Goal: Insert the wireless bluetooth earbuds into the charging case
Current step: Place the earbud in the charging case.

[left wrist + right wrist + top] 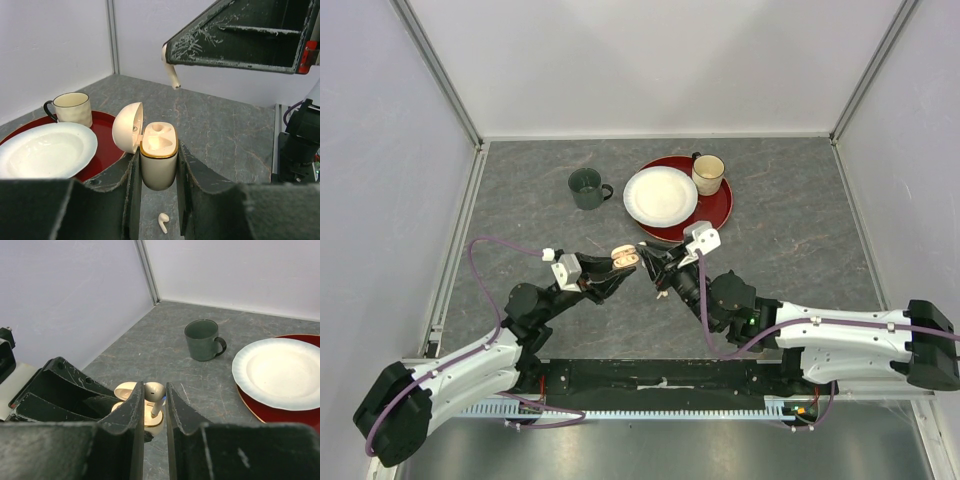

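I see the charging case (158, 172), pale cream with a gold rim, held upright in the left pincer (157, 152) above the middle of the surface (225, 130), closer to its near edge. Its round lid (127, 128) is hinged open to one side, showing the moulded wells; I cannot tell whether a bud sits in either. A white earbud (171, 71) hangs stem down, pinched in the right pincer (153, 390) just above the case. A loose earbud (163, 222), also white, lies on the surface beneath the case.
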Controlling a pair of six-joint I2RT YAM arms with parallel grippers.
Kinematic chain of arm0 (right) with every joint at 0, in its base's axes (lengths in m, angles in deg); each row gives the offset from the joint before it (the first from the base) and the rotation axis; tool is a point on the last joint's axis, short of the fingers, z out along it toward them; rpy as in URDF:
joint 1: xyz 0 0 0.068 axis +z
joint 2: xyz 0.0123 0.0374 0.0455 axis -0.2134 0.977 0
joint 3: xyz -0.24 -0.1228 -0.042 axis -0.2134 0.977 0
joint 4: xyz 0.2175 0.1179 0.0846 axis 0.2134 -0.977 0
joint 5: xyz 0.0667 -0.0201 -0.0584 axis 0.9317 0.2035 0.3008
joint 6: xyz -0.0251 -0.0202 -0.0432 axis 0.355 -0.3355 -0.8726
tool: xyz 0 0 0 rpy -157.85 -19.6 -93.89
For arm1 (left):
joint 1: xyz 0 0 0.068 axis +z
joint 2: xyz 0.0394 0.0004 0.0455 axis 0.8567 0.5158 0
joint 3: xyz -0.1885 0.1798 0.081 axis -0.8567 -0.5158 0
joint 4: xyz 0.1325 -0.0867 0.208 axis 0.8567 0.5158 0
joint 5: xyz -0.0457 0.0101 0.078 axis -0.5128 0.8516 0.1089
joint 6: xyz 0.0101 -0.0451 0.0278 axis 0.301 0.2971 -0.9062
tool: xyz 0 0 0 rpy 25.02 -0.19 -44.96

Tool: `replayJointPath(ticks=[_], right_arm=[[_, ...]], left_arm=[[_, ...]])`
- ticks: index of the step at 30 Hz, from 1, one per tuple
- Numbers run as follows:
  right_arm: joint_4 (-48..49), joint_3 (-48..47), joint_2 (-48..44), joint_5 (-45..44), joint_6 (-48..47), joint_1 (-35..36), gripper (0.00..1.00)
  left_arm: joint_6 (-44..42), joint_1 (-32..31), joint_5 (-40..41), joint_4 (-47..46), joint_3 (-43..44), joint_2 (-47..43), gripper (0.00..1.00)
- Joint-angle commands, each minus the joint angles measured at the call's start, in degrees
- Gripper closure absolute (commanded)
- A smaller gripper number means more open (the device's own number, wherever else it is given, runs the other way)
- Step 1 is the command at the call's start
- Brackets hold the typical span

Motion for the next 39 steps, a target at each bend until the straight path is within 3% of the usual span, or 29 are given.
replayJointPath(ticks=[1,20,39], right_arm=[[3.23,-0.71,1.18,2.68,-0.05,0.48,1.00],[1.91,-2.82,6.01,5.06,-1.19,0.56,1.00],[2.61,-1.24,3.81,2.16,-5.85,1.09,1.00]], left_arm=[[1.78,-0.38,-0.91,-3.56,2.06,-0.23,0.98],[1.96,-0.47,-1.79,-3.47,1.70,-2.43,0.98],[1.87,-0.38,-1.17,-2.94,1.70,-2.87,0.98]])
